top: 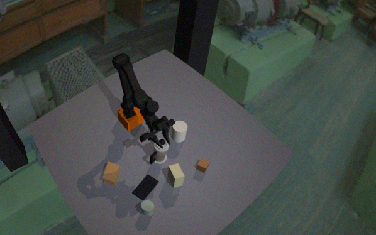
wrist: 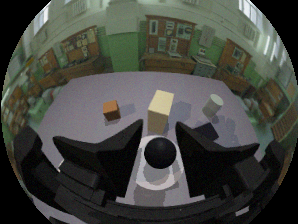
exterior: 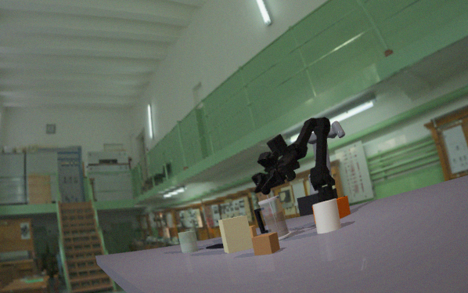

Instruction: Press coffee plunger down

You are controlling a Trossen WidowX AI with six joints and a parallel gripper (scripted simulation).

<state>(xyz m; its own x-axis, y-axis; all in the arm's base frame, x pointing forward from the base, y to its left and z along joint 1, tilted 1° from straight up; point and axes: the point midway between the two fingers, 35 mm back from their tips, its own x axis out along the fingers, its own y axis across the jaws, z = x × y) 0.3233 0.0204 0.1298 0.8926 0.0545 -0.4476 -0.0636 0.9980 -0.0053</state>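
The coffee press (top: 160, 156) (exterior: 275, 217) stands upright on the table, a clear cylinder with a pale rim, brownish inside, and a black handle (top: 153, 157) (exterior: 260, 220). Its round black plunger knob (top: 162, 142) (wrist: 160, 153) is above the pale lid; how far the rod stands out is hard to tell. My gripper (top: 166, 145) (exterior: 261, 190) (wrist: 159, 124) is open over the press. In the wrist view the knob sits between the two fingers, with a gap on each side. In the exterior view the dark fingers hide the knob.
A white cylinder (top: 179, 132) (exterior: 327, 216) stands close beside the gripper. A yellow block (top: 176, 176) (exterior: 235, 234) (wrist: 160, 112), orange cube (top: 202, 165) (wrist: 111, 110), larger orange block (top: 111, 173), black flat plate (top: 145, 186) and pale green cylinder (top: 147, 208) (exterior: 189, 241) are on the table.
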